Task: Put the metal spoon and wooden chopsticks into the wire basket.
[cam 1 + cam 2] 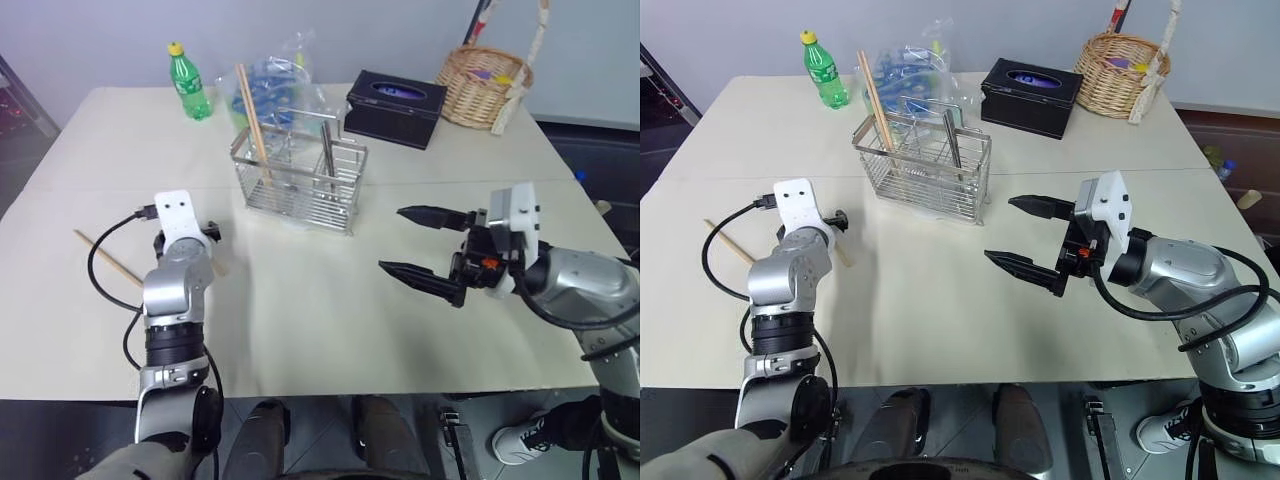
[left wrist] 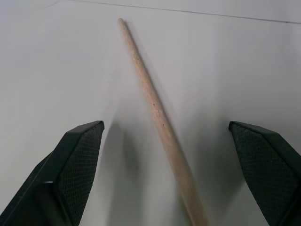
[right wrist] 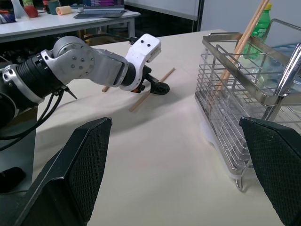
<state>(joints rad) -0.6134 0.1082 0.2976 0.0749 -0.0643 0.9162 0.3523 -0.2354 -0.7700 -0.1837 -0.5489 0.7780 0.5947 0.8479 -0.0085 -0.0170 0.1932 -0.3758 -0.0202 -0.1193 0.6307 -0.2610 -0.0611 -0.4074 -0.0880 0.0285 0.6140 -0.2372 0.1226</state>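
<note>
Two wooden chopsticks lie on the table at the left, one running towards my left arm and the other under my left gripper. My left gripper (image 2: 171, 160) hangs low over this chopstick (image 2: 150, 94), open, one finger on each side and not touching it. The wire basket (image 1: 300, 185) stands at the middle back. Two more chopsticks lean upright in its left compartment, and the metal spoon (image 1: 328, 150) stands handle-up in the right one. My right gripper (image 1: 392, 240) hovers open and empty above the table, to the right of the basket and nearer than it.
Behind the wire basket lie a clear plastic bag (image 1: 275, 80) and a green bottle (image 1: 188, 82). A black tissue box (image 1: 395, 105) and a round wicker basket (image 1: 485, 85) stand at the back right. The table's near edge (image 1: 350, 390) runs just in front of me.
</note>
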